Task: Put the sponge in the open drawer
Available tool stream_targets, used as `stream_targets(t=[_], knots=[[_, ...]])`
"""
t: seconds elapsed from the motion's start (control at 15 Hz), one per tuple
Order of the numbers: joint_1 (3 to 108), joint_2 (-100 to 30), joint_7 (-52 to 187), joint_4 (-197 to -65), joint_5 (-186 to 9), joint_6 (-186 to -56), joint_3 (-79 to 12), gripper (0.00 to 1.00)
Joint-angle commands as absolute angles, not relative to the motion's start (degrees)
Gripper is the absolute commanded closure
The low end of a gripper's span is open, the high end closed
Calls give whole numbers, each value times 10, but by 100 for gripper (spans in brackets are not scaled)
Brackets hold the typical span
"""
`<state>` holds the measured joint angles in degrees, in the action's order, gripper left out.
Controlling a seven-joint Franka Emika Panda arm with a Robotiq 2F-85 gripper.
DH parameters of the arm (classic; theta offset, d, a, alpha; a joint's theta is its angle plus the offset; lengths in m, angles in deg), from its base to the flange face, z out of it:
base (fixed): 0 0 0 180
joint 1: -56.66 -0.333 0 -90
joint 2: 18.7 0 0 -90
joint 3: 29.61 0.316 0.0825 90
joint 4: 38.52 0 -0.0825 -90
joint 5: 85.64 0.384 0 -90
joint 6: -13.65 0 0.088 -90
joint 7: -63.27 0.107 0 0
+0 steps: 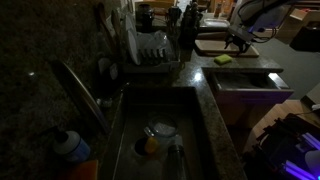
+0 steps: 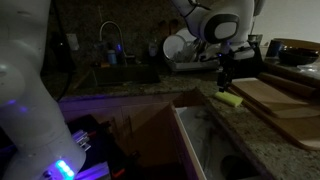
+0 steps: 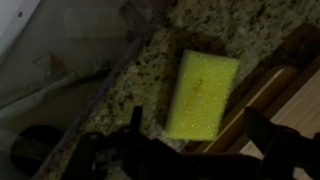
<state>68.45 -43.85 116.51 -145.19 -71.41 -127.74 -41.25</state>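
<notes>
The sponge [image 3: 202, 94] is a flat yellow-green rectangle lying on the speckled granite counter, next to the edge of a tan board. It also shows in both exterior views [image 1: 223, 60] [image 2: 230, 99]. My gripper [image 3: 198, 125] hangs above it with both dark fingers spread wide, one on each side of the sponge's near end, holding nothing. In the exterior views the gripper [image 1: 238, 42] [image 2: 226, 79] sits just above the sponge. The open drawer [image 1: 247, 82] [image 2: 186, 140] juts out from the counter front, with a pale rim and a dark inside.
A tan cutting board [image 2: 280, 100] lies beside the sponge. A sink [image 1: 160, 140] holds a round dish and a yellow-orange object [image 1: 150, 145]. A dish rack [image 1: 150, 52] with plates stands behind the sink. A faucet [image 2: 112, 40] rises at the back.
</notes>
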Motion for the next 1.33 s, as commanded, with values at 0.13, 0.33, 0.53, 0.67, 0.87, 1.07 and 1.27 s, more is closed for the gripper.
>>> stream_targets(t=[0.13,0.33,0.53,0.67,0.87,1.07,1.27], knots=[[678,-471,1170,-1418,-713,-1254,-420,0],[680,-497,1176,-1401,-715,-1250,-424,0],[674,-529,1194,-1381,-724,-1283,-433,0],[681,-551,1201,-1364,-709,-1284,-426,0],[677,-543,1195,-1376,-711,-1277,-428,0],[673,-552,1202,-1370,-712,-1292,-432,0],[662,-558,1221,-1368,-726,-1305,-444,0]])
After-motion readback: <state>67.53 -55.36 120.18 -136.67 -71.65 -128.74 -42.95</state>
